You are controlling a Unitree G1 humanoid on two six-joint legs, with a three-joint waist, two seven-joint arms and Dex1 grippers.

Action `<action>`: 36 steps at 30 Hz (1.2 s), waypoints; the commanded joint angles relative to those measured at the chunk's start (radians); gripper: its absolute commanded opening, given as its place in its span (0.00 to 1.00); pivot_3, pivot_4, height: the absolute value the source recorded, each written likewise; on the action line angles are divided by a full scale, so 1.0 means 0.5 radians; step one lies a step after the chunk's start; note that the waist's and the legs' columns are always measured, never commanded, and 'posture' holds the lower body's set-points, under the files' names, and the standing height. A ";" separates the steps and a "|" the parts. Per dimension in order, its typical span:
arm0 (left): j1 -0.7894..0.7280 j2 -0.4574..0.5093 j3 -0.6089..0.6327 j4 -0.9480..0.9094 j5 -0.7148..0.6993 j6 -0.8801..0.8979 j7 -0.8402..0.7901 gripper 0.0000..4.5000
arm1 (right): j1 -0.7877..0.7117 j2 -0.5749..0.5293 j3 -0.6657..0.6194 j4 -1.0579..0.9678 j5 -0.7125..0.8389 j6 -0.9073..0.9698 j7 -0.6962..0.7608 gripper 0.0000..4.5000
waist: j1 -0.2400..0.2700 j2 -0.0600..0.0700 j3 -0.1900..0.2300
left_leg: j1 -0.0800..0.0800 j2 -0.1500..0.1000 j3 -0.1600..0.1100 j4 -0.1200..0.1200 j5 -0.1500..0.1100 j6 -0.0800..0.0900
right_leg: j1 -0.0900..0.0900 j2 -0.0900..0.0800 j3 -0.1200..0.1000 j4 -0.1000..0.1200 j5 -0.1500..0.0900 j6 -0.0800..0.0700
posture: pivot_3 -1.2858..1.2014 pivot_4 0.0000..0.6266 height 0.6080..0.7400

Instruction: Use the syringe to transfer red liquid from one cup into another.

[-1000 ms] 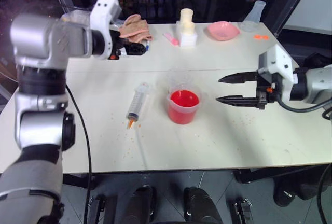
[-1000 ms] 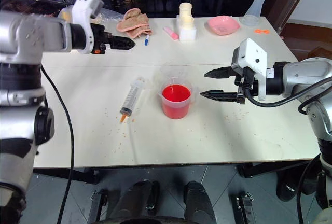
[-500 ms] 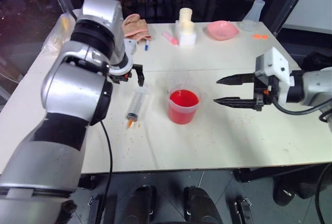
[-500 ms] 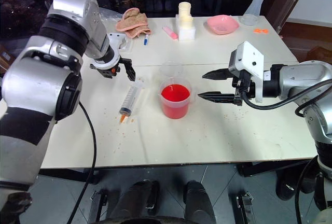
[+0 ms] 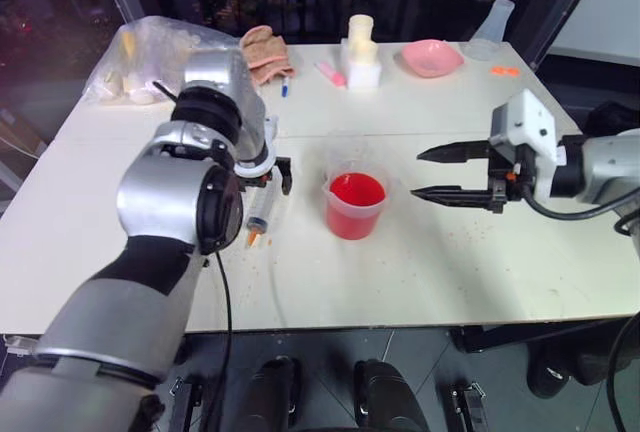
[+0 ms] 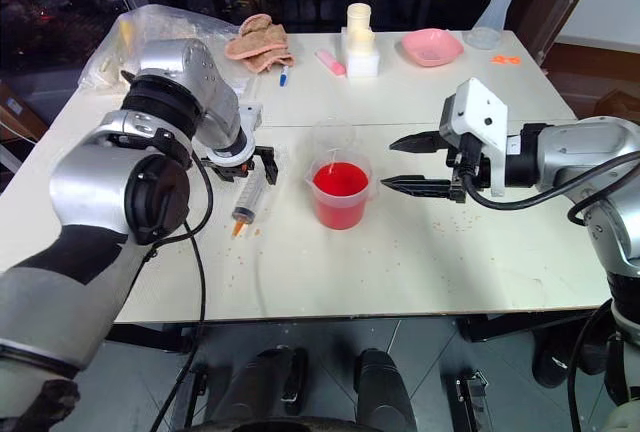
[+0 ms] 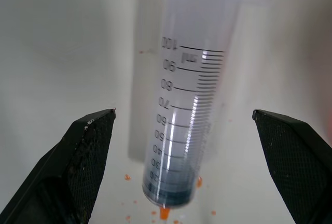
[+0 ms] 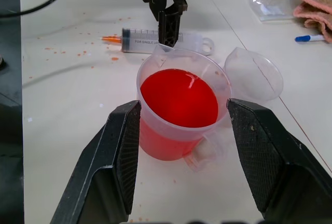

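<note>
Straddling the syringe (image 7: 181, 125) with jaws spread wide, the left gripper (image 6: 243, 161) points steeply down over the barrel; in the left wrist view each finger stands clear of the plastic on its own side, nothing gripped.
- Syringe — clear, printed scale, orange tip toward the table's near edge, lying flat on the white table (image 6: 480, 252) just left of the cup; small orange specks on the table around its tip.
- Right gripper (image 6: 397, 161) — jaws parted, roughly level, aimed leftward at the cup from its right, holding nothing; in the right wrist view the cup sits between and beyond the two fingers (image 8: 119, 151), its rim overlapped by a fingertip on either side.
- Cup (image 6: 340, 192) — clear beaker-style with handle and spout, upright near the table's middle, red liquid (image 8: 179, 97) filling most of it.
- Second clear cup (image 8: 254, 73) — just behind the filled one, no liquid visible in it.
- Far edge of table, well apart from the grippers: plastic bag (image 6: 160, 32), crumpled pinkish cloth (image 6: 258, 38), blue-capped pen (image 6: 283, 76), pink marker-like item (image 6: 329, 62), cream bottle on a white block (image 6: 359, 40), pink dish (image 6: 432, 47), conical flask (image 6: 493, 17).
</note>
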 commanded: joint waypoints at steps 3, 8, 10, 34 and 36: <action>0.065 -0.029 0.125 -0.067 0.035 -0.177 0.140 0.99 | -0.006 -0.023 -0.076 -0.066 0.017 0.004 -0.022 0.61 | 0.000 0.000 0.000 | 0.000 -0.001 0.000 0.000 0.000 -0.001 | 0.000 -0.001 0.000 0.000 0.000 0.000 | 0.52 0.24 1.00; 0.098 -0.061 0.172 -0.038 0.041 -0.282 0.185 0.99 | 0.011 -0.032 -0.091 -0.078 0.022 0.010 -0.036 0.61 | 0.000 0.000 0.000 | 0.000 -0.001 0.000 0.000 0.001 -0.002 | 0.000 -0.001 0.000 0.000 0.001 0.001 | 0.52 0.24 1.00; 0.117 -0.073 0.164 -0.034 0.041 -0.339 0.156 0.99 | 0.011 -0.036 -0.097 -0.082 0.026 0.014 -0.039 0.61 | 0.000 0.000 0.000 | 0.000 -0.001 0.000 0.000 0.001 -0.001 | 0.000 -0.001 0.000 0.000 0.001 0.001 | 0.52 0.24 1.00; 0.006 0.195 0.110 -0.373 -0.053 -0.594 -0.359 0.34 | 0.025 -0.046 -0.163 -0.064 0.007 0.019 -0.084 0.61 | -0.003 0.000 0.000 | 0.000 -0.001 0.000 0.000 0.002 -0.003 | -0.002 0.000 0.000 0.003 0.001 0.001 | 0.52 0.24 1.00; -0.066 0.269 0.097 -0.497 -0.097 -0.713 -0.554 0.34 | 0.026 -0.020 -0.204 -0.043 0.005 0.010 -0.130 0.61 | -0.003 0.000 0.000 | -0.001 -0.001 0.000 0.000 0.002 -0.004 | -0.002 -0.001 0.000 0.002 0.001 0.001 | 0.52 0.24 1.00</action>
